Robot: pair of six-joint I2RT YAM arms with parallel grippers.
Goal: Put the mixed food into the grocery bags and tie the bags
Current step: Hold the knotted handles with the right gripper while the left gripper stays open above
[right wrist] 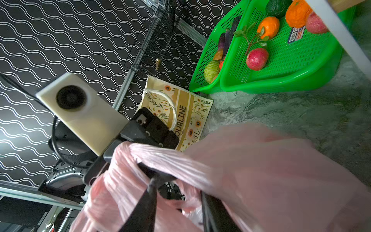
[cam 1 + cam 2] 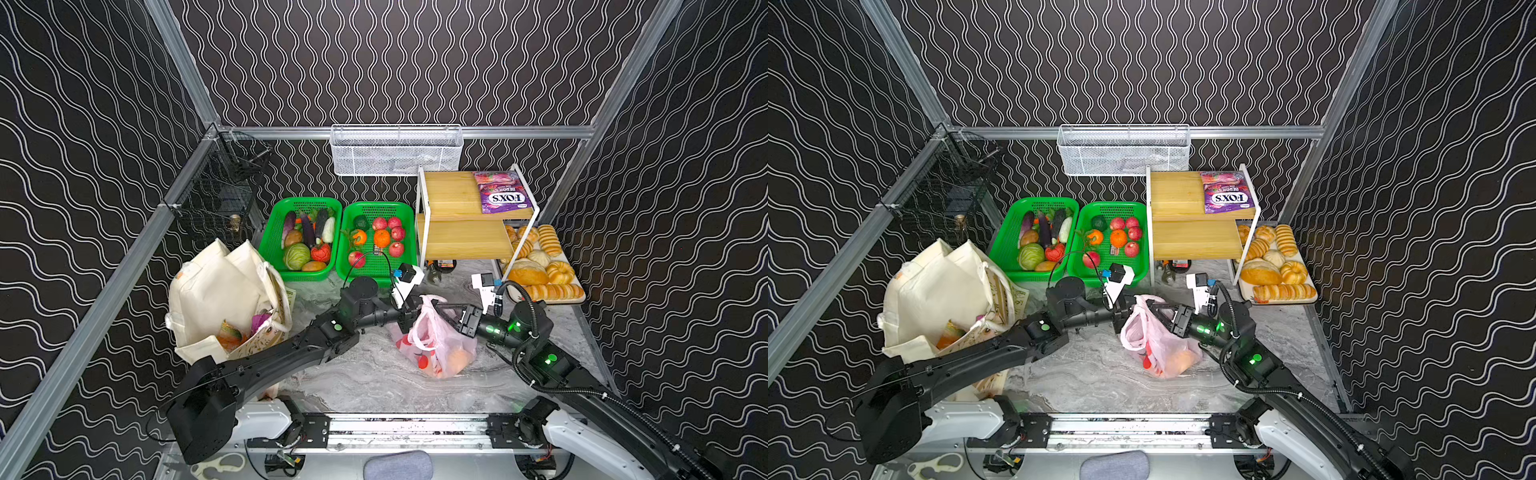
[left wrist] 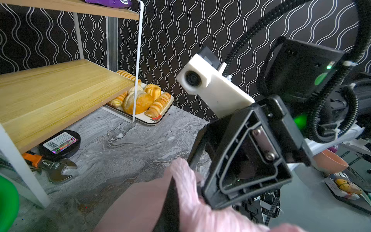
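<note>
- The pink plastic bag (image 2: 440, 349) sits just off the table's centre toward 4 o'clock in both top views. It is slumped, with red shapes and one round orange shape showing through the film.
- The left gripper (image 2: 415, 312) comes in from the bag's 9 o'clock and is clamped tight. The right wrist view shows a bunched handle (image 1: 130, 153) of pink film gathered right into it.
- The right gripper (image 2: 444, 311) reaches in from 3 o'clock with its jaws parted. Its fingers (image 1: 149, 192) are buried in the film at the bag's mouth.
- The two grippers sit close together over the top of the bag, at its 12 o'clock.
- The canvas tote (image 2: 220, 291) stands at the table's 9 o'clock, with colourful things peeking from its mouth.
- The fruit basket (image 2: 409, 266) at 12 o'clock holds red apples (image 2: 398, 233) and oranges (image 2: 381, 237). The vegetable basket (image 2: 272, 237) is beside it at 11.
- The shelf (image 2: 453, 195) at 1 o'clock carries a purple FOX'S packet (image 2: 500, 193). The bread tray (image 2: 579, 298) lies at 2.
</note>
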